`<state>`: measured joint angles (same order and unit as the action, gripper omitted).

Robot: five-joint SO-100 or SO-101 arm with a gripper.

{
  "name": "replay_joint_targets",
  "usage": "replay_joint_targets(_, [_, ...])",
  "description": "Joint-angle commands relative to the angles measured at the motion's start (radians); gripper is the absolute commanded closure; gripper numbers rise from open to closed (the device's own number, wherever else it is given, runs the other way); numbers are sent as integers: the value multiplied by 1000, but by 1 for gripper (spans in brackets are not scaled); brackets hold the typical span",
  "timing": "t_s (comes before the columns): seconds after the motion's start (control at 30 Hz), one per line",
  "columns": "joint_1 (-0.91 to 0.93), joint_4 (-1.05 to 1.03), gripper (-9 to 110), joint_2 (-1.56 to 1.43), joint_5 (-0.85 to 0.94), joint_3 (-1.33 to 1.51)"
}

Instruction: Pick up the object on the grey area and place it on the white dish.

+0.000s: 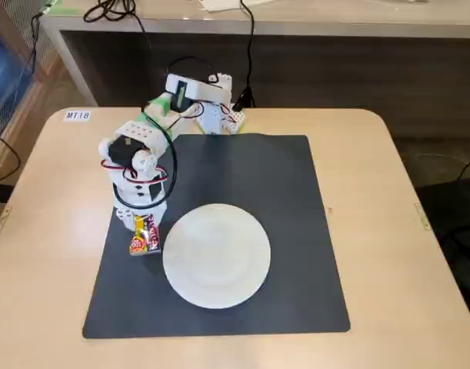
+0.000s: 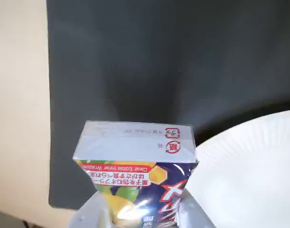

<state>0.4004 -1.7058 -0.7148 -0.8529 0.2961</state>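
The object, a small purple, yellow and red snack packet [image 1: 145, 237], is between my gripper's [image 1: 145, 224] fingers, which are shut on it. It hangs on end just over the left part of the dark grey mat [image 1: 296, 192], close to the left rim of the white dish [image 1: 216, 255]. In the wrist view the packet [image 2: 135, 159] fills the lower middle, with a pale finger [image 2: 90, 213] on either side. The dish's rim [image 2: 249, 166] is at the lower right, and the mat [image 2: 182, 57] lies beyond.
The arm's base [image 1: 211, 104] stands at the mat's far edge with cables running to the desk behind. The light wooden tabletop [image 1: 50, 231] surrounds the mat. A small label [image 1: 77, 115] sits at the table's far left corner.
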Motion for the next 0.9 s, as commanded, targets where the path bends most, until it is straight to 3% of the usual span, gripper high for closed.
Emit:
replay_joint_targets(0.0, [-43,8,94,-103,107,-130])
replay_joint_targets(0.53, [-382,9,94,-31,640,-245])
replay_joint_targets(0.87, [-354,9,96,173,793,-288])
